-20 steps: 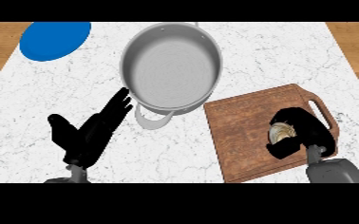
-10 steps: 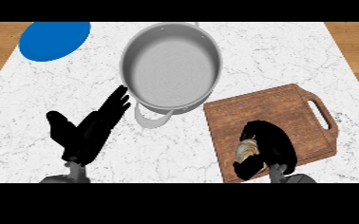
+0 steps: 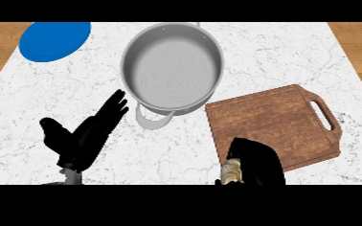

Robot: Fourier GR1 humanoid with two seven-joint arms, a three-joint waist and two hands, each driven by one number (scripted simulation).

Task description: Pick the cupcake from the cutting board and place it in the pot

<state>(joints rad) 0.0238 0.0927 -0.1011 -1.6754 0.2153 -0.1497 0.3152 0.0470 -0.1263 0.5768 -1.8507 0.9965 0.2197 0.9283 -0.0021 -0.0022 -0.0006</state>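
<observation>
My right hand [image 3: 258, 163] is at the lower edge of the head view, over the near-left corner of the wooden cutting board [image 3: 283, 119]. Its fingers are curled round the cupcake [image 3: 232, 171], of which only a pale ridged side shows at the hand's left. The grey metal pot [image 3: 173, 68] stands up and to the left of the board, its inside bare. My left hand [image 3: 83, 135] rests open at the lower left, fingers pointing up toward the pot's near handle [image 3: 152, 118].
A blue plate [image 3: 54, 40] lies at the far left corner of the white marble counter [image 3: 283, 57]. The board's handle slot [image 3: 322, 115] faces right. Wooden strips show at both far corners.
My right hand, shut on the cupcake, has moved left and toward me across the board, from its right middle to its near-left corner. The left hand has barely moved.
</observation>
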